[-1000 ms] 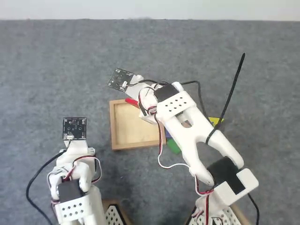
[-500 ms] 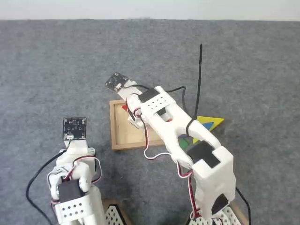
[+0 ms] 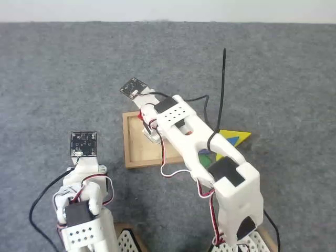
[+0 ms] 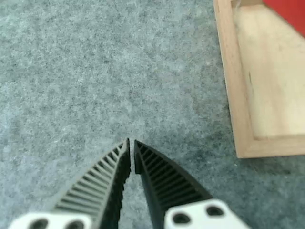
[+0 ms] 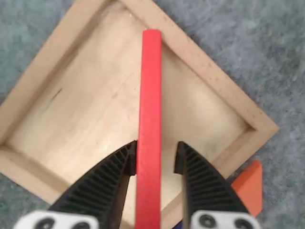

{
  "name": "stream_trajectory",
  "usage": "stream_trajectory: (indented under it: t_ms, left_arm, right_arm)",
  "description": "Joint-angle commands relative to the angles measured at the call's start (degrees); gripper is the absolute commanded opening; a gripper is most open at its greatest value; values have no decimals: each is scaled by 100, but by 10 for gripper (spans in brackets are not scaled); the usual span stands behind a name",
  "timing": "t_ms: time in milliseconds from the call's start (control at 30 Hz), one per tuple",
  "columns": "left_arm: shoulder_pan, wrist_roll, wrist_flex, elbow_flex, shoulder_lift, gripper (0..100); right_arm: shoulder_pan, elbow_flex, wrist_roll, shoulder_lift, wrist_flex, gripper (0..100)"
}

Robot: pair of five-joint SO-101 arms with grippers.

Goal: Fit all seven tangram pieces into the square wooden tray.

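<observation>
My right gripper (image 5: 155,152) is open around a red tangram piece (image 5: 149,95), on edge above the floor of the square wooden tray (image 5: 209,81). In the high view the right arm (image 3: 178,121) stretches over the tray (image 3: 128,152), and its wrist hides the tray's far part. In the left wrist view the red piece (image 4: 288,14) shows at the tray's (image 4: 228,81) far corner. My left gripper (image 4: 131,145) is shut on nothing, over the grey mat just short of the tray's near left side.
An orange piece (image 5: 250,183) lies on the mat just outside one tray corner. To the right of the tray lie a yellow triangle (image 3: 239,134), a blue piece (image 3: 232,140) and a green piece (image 3: 205,158), partly under the right arm. Grey mat (image 3: 63,79) surrounds everything.
The right arm has swung left, but its gripper is still about where it was over the tray. The yellow and blue pieces are now uncovered. The left arm has stayed still.
</observation>
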Motion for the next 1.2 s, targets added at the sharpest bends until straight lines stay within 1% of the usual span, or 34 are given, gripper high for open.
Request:
stream_trajectory:
  t_ms: [0, 167, 533, 800, 1000, 1167]
  left_arm:
    - [-18, -53, 26, -48, -105, 15]
    - [-18, -53, 26, -48, -105, 15]
    - [-18, -53, 26, -48, -105, 15]
    - [-18, -53, 26, -48, -105, 15]
    - [-18, -53, 26, -48, -105, 15]
    - [-18, -53, 26, -48, -105, 15]
  right_arm:
    - [-180, -299, 123, -734, 224, 155]
    - [-400, -299, 132, -857, 365, 155]
    - [-1051, -18, 105, -549, 426, 155]
    - [-1051, -132, 123, -760, 857, 156]
    - [-1059, -105, 114, -989, 901, 159]
    - [-1042, -132, 114, -347, 664, 164]
